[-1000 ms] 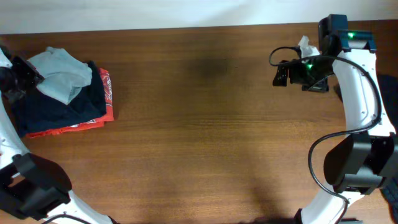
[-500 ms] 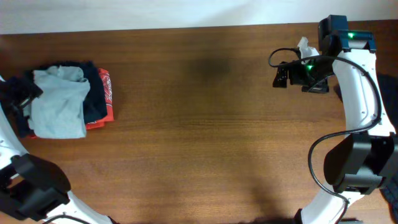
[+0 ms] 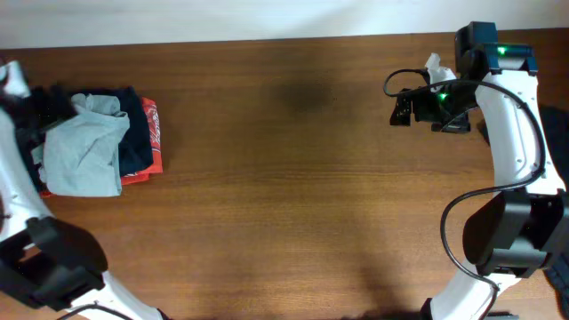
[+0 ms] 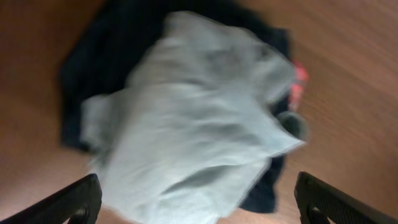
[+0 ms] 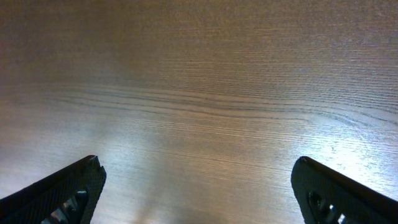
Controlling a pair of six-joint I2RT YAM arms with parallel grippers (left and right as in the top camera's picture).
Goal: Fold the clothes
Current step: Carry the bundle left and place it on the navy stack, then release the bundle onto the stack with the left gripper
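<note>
The T-shirt point(image 3: 84, 153) lies roughly folded atop the pile of folded clothes point(image 3: 140, 142), so the task looks nearly done; the left gripper point(image 4: 196, 186) above the pile and the right gripper point(image 5: 196, 168) well away from it both gape wide, empty.

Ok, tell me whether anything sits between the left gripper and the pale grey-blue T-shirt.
Nothing visible does. The left gripper hangs open directly over the T-shirt, which lies uncovered on top of the navy garment and the red garment.
</note>
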